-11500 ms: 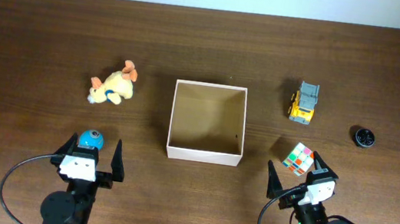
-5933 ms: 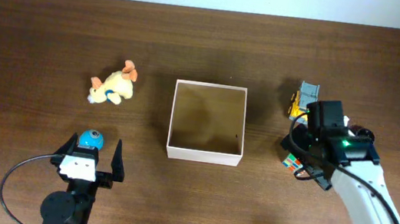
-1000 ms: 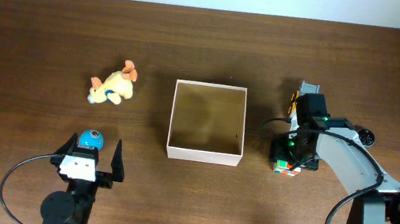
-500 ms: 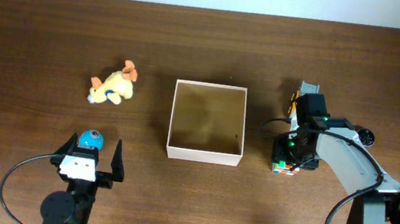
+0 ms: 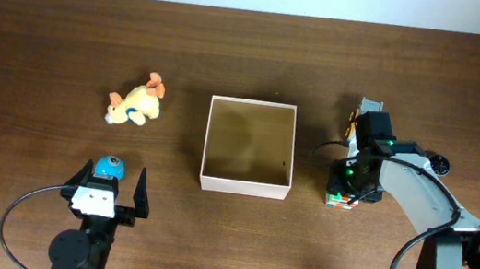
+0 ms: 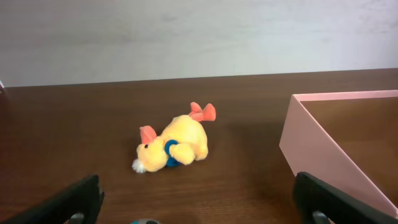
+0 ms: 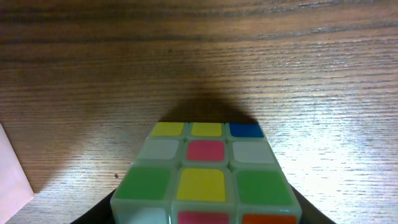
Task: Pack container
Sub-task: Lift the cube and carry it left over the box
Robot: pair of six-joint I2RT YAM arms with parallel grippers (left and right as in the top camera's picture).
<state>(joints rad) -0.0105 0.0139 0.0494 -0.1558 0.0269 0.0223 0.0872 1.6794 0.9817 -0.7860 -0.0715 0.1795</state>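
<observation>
Container: centre of table, square, open side up, walls parallel to table edges.
Left gripper jaws wide, empty; right gripper closed on puzzle cube.

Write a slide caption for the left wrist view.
Yellow plush toy animal lying on dark wooden table, left of the pale-walled cardboard container.

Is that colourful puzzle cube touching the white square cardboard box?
Apart. The overhead view shows bare wooden table between the multicoloured puzzle cube and the white-walled square cardboard box.
</observation>
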